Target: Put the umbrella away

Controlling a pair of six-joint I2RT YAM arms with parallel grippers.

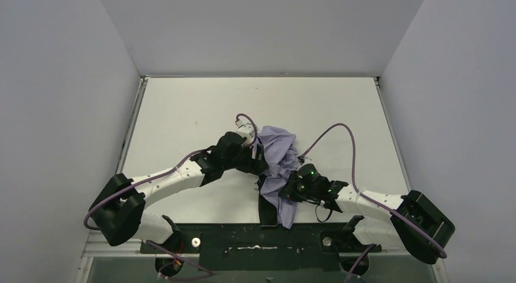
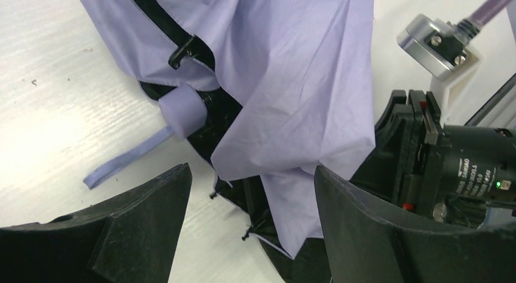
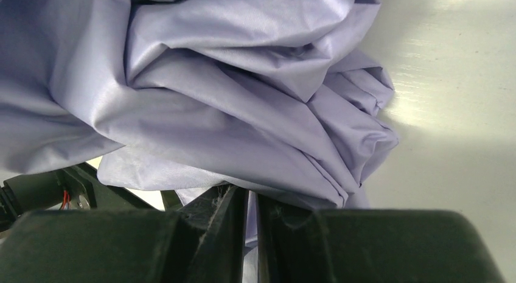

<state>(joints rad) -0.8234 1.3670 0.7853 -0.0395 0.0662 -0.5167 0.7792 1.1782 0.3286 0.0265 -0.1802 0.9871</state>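
Right gripper (image 3: 251, 201) has its black fingers pressed almost together on a fold of the pale lavender folding umbrella (image 1: 277, 152). It lies collapsed and rumpled on the white table (image 1: 182, 106) between the two arms, and I'd guess it is pinned there so the loose cloth can be gathered. Left gripper (image 2: 251, 170) stands with jaws well apart around a hanging flap, gripping nothing. Only its wrist view shows the stubby lavender handle (image 2: 182, 109) and flat wrist loop (image 2: 125, 161) lying on the table; from overhead I can't pick them out.
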